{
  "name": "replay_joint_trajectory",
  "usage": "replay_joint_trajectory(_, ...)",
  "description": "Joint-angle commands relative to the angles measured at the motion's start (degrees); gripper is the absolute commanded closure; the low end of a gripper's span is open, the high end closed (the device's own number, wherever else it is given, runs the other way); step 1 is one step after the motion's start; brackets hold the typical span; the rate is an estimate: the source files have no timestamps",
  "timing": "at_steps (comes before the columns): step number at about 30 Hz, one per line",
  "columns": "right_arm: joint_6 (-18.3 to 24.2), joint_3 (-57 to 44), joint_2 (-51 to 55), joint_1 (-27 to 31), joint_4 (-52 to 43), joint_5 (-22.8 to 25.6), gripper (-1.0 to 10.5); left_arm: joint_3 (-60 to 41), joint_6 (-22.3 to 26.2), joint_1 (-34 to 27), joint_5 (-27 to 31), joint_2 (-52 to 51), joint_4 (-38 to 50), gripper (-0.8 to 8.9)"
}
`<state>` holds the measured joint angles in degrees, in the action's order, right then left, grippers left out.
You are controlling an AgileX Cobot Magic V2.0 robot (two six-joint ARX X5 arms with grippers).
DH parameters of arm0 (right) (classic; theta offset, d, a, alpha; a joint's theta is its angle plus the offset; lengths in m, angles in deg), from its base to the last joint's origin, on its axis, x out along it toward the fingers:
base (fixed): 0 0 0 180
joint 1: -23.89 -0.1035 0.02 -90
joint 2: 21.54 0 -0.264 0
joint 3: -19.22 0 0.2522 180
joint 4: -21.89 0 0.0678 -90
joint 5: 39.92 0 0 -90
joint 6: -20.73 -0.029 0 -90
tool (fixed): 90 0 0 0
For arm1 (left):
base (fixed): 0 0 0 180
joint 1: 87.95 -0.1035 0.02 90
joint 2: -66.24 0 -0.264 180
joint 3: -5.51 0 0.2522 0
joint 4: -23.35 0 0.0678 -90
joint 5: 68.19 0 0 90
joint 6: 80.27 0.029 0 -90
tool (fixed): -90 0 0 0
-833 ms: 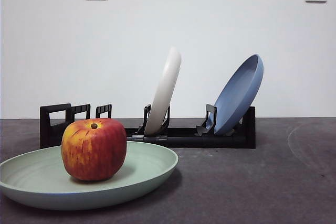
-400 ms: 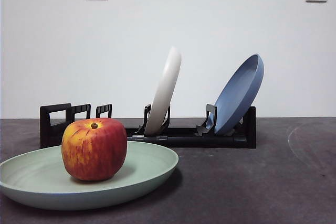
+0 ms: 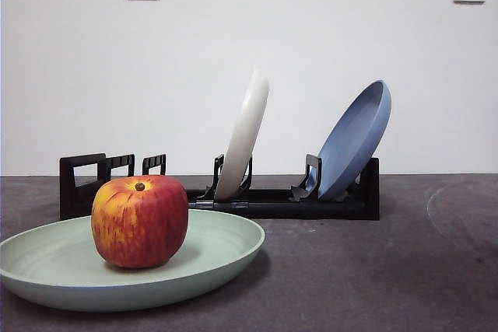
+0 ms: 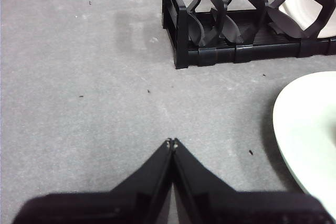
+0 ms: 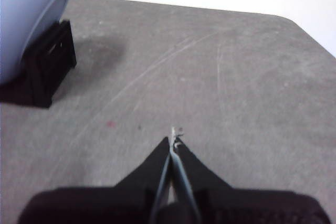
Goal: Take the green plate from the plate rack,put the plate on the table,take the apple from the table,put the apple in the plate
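Note:
The green plate (image 3: 218, 254) lies flat on the table (image 3: 373, 270) at the front left, and the red apple (image 3: 140, 221) stands upright in it. The black plate rack (image 3: 257, 201) stands behind it. Part of the plate's rim (image 4: 307, 135) and the rack's handle end (image 4: 210, 30) show in the left wrist view. My left gripper (image 4: 171, 143) is shut and empty above bare table beside the plate. My right gripper (image 5: 173, 141) is shut and empty above bare table, apart from the rack's other end (image 5: 47, 69). Neither gripper shows in the front view.
The rack holds a cream-white plate (image 3: 245, 134) in the middle and a blue plate (image 3: 354, 141) at its right end, both leaning on edge. The blue plate also shows in the right wrist view (image 5: 29, 17). A white wall with two sockets stands behind the table.
A dark tip that showed at the front view's top right corner half a second ago is gone from it. The apple, plates and rack have not moved.

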<state>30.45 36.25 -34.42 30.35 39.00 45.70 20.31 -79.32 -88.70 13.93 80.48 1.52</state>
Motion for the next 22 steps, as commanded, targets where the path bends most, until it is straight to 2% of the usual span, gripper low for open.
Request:
replay_joint_trajectory(1,-0.52,-2.4,5.31,0.09,2.89,0.09,9.6,-0.42,0.61,-0.17,0.2,0.02,0.66,8.17)
replay_joint_trajectory(8,-0.96,-2.43,11.85,0.09,7.21,0.37,9.6,-0.42,0.61,-0.17,0.2,0.17,0.81,8.17)
replay_joint_trajectory(11,-3.43,-2.43,12.46,0.09,7.28,2.93,9.6,-0.42,0.61,-0.17,0.2,0.28,0.83,8.17)
replay_joint_trajectory(15,-4.68,-2.43,12.46,-0.04,7.28,3.69,9.6,-0.42,0.61,-0.17,0.2,0.42,0.9,8.17)
replay_joint_trajectory(17,-7.28,-2.43,12.46,-0.07,7.43,6.08,9.6,-0.42,0.61,-0.17,0.2,0.42,0.9,8.17)
replay_joint_trajectory(20,-11.06,-2.43,12.46,-0.07,7.39,6.34,9.6,-0.42,0.61,-0.17,0.2,0.42,0.9,8.17)
replay_joint_trajectory(22,-11.02,-2.43,12.46,-0.07,7.41,6.34,9.6,-0.42,0.61,-0.17,0.2,0.42,0.9,8.17)
